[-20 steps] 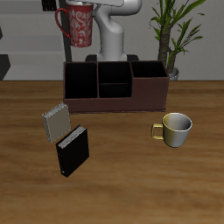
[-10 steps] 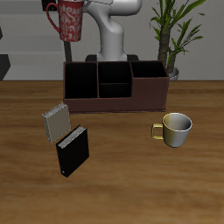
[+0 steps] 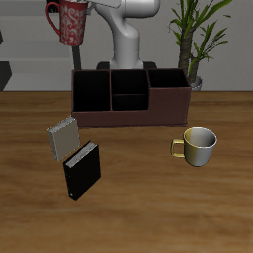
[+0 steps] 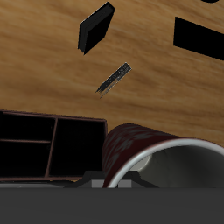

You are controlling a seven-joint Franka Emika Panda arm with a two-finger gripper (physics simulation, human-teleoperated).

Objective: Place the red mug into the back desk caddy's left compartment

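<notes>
Red mug (image 3: pixel 71 22) clamped in gripper (image 3: pixel 83 8), shifted sideways, higher above back desk caddy (image 3: pixel 130 98).

The table (image 3: pixel 128 198) looks like varnished wood, warm brown with streaky grain and only a soft sheen. The back desk caddy (image 3: pixel 133 117) has a dull reddish-brown shell, leathery or painted, with flat matt black walls inside. The red mug (image 3: pixel 71 22) seems glazed ceramic, mottled red and pink (its inside a smooth plain grey in the wrist view). The yellowish mug (image 3: pixel 198 146) shines like polished glaze or brushed metal. The black book (image 3: pixel 82 170) has a matt cover; the smaller grey book (image 3: pixel 62 135) looks papery.
</notes>
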